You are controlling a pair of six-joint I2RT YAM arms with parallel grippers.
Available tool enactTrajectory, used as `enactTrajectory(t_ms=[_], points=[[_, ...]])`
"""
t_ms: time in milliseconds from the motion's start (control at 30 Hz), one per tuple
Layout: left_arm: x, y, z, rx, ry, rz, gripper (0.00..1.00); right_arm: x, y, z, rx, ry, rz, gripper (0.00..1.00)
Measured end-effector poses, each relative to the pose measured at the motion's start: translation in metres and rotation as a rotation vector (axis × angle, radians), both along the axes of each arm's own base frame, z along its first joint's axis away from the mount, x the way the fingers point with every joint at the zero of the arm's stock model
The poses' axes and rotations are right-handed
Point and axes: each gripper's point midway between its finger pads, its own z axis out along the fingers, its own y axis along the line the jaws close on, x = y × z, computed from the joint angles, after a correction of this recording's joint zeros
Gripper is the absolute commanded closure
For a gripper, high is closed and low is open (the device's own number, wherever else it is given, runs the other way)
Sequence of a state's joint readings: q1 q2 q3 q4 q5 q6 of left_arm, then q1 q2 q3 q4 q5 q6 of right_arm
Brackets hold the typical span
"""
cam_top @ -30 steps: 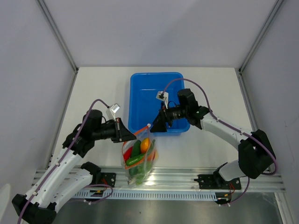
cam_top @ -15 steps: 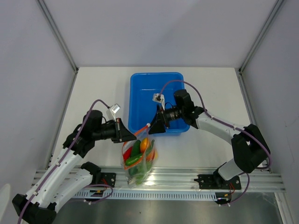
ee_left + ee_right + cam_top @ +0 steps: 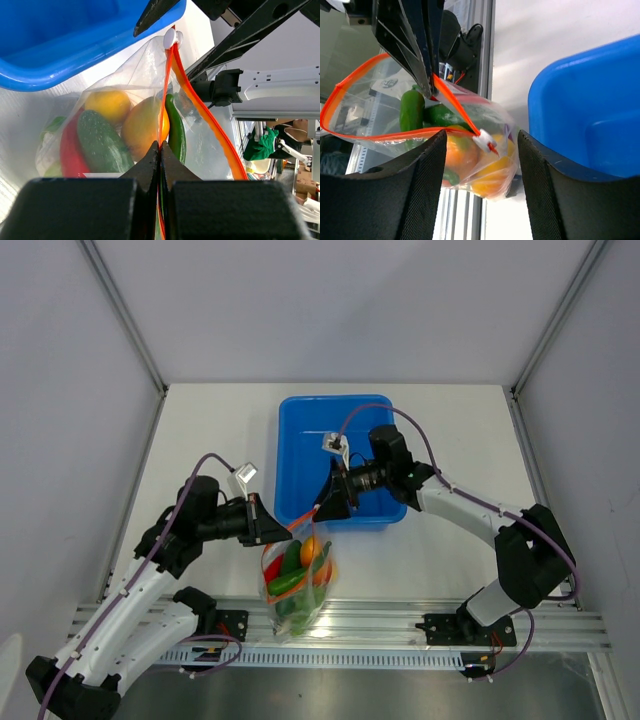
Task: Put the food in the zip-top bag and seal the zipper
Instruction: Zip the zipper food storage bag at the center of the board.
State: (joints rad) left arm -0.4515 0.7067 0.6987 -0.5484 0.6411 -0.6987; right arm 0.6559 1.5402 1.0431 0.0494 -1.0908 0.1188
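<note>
Table (image 3: 200,440) carries the blue bin (image 3: 330,430), upper centre of the top view. The zip-top bag (image 3: 297,585) is at lower centre, just below the bin's lower-left corner and over the table's near edge. The food (image 3: 292,570) is all inside it: green, red and orange pieces.

The zipper (image 3: 210,120) is not sealed; in the right wrist view the orange strip gapes in a loop at left. The white slider (image 3: 484,141) sits at the bin end of the strip.

Left jaws are pressed together, pinching the strip partway along one lip. Right jaws are spread either side of the slider, not touching it.

To do this well, I'd centre the slider, close squarely on it, then drag along the strip toward the left jaws. The left holds taut so the film doesn't bunch.
</note>
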Motion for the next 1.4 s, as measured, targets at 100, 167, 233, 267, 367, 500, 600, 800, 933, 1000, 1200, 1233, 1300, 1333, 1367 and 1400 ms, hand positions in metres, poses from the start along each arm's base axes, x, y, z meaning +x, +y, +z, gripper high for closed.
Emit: enactTrajectory(t_ms=[100,167,233,267,367,500,600,800,933,1000,1200,1233,1300,1333,1367,1400], points=[[0.000,0.000,0.000,0.000,0.000,0.000,0.99,0.000,0.005,0.004,0.007,-0.009,0.017,0.48],[0.000,0.000,0.000,-0.001,0.000,-0.001,0.99,-0.002,0.007,0.004,0.008,-0.012,0.034,0.56],[0.000,0.000,0.000,-0.001,0.000,-0.001,0.99,-0.004,0.009,0.003,0.005,-0.010,0.046,0.69],[0.000,0.000,0.000,-0.001,0.001,-0.001,0.99,-0.005,0.010,0.001,0.003,-0.010,0.052,0.71],[-0.001,0.000,-0.001,0.000,0.002,-0.002,1.00,-0.007,0.010,-0.003,-0.007,0.001,0.059,0.72],[-0.001,0.000,-0.001,0.001,0.003,-0.003,0.99,-0.009,0.009,-0.007,-0.020,0.010,0.065,0.90],[0.000,0.000,-0.002,0.002,0.004,-0.003,1.00,-0.010,0.008,-0.009,-0.030,0.016,0.066,1.00],[-0.001,0.001,-0.004,0.014,0.004,-0.005,0.90,-0.013,0.010,-0.017,-0.073,0.025,0.046,1.00],[-0.001,0.003,-0.005,0.024,-0.009,-0.005,0.57,-0.014,0.013,-0.025,-0.132,0.018,-0.003,1.00],[-0.001,0.004,0.000,0.027,-0.040,-0.006,0.43,-0.016,0.015,-0.027,-0.166,0.004,-0.041,1.00],[0.010,0.007,0.031,0.039,-0.181,0.023,0.25,-0.022,0.016,-0.019,-0.238,-0.006,-0.170,1.00],[0.012,0.006,0.038,0.042,-0.206,0.024,0.23,-0.023,0.016,-0.017,-0.244,-0.005,-0.188,1.00],[0.015,0.003,0.048,0.051,-0.244,0.016,0.16,-0.023,0.015,-0.012,-0.254,0.002,-0.230,1.00],[0.015,0.000,0.054,0.057,-0.265,0.003,0.15,-0.023,0.014,-0.010,-0.258,0.004,-0.249,1.00],[0.016,-0.004,0.059,0.063,-0.284,-0.010,0.15,-0.023,0.013,-0.008,-0.264,0.008,-0.267,1.00],[0.016,-0.009,0.063,0.072,-0.297,-0.028,0.14,-0.024,0.011,-0.006,-0.268,0.014,-0.284,1.00]])
